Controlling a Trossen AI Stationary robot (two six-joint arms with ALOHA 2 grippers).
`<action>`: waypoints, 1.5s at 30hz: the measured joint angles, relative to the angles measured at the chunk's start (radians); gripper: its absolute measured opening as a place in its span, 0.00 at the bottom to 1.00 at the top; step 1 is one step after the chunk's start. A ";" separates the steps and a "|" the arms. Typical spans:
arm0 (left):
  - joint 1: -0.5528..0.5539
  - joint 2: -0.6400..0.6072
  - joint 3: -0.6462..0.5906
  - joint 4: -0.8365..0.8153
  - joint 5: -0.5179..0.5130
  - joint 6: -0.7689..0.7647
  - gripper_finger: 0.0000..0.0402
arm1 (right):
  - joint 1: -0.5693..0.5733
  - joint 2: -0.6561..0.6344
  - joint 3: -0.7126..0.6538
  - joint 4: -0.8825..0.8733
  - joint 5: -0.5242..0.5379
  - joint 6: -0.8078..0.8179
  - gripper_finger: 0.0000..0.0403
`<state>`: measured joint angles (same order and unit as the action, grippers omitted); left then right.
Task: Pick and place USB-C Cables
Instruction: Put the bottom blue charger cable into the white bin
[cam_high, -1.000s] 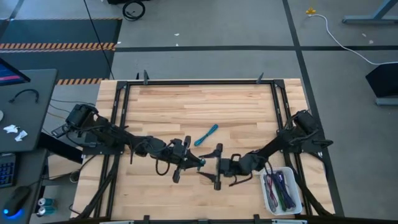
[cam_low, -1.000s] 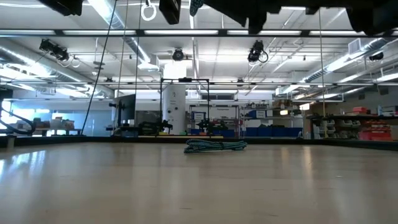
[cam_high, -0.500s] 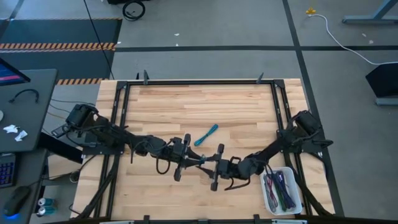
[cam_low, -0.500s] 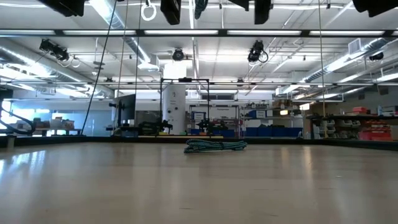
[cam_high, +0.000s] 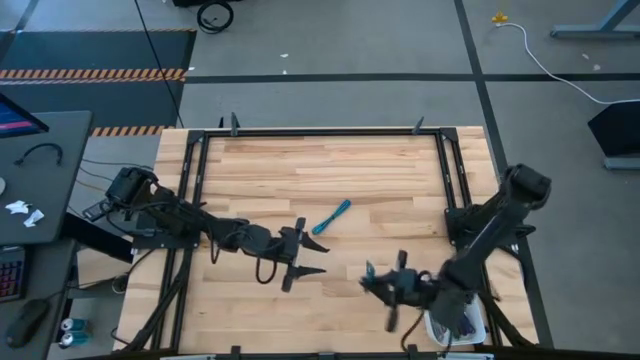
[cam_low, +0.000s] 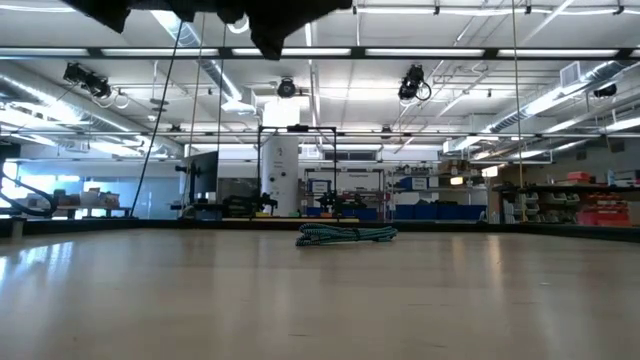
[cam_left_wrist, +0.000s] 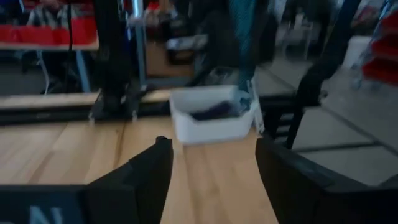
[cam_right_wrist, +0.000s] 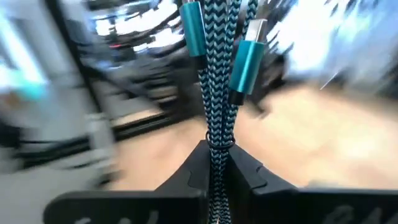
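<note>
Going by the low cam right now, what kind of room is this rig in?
Most likely a large industrial lab or workshop. Rows of strip lights hang from an open ceiling, blue bins and shelving line the far wall, and hazard-striped tape marks the concrete floor beside the wooden table.

The right gripper (cam_right_wrist: 214, 171) pinches a teal braided USB-C cable (cam_right_wrist: 214, 93), its connectors pointing toward twelve o'clock.

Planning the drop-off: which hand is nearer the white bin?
Right. The right hand, shut on a teal cable, hangs just beside the white bin. The left hand, open, sits farther off toward the table's middle.
</note>
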<state>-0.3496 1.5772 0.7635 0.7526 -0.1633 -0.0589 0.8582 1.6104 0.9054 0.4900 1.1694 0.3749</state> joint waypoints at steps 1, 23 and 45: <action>0.000 0.000 0.000 -0.026 -0.012 0.000 0.60 | 0.018 -0.036 0.000 -0.096 -0.041 0.135 0.06; 0.000 0.000 0.000 -0.168 -0.046 -0.027 0.50 | 0.343 -0.309 0.000 -1.264 -1.157 1.917 0.06; 0.000 0.000 0.000 -0.165 -0.046 -0.035 0.46 | 0.194 -0.104 0.001 -1.219 -1.355 1.941 0.08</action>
<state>-0.3496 1.5772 0.7639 0.5877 -0.2092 -0.0937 1.0522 1.5064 0.9066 -0.7292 -0.1859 2.3157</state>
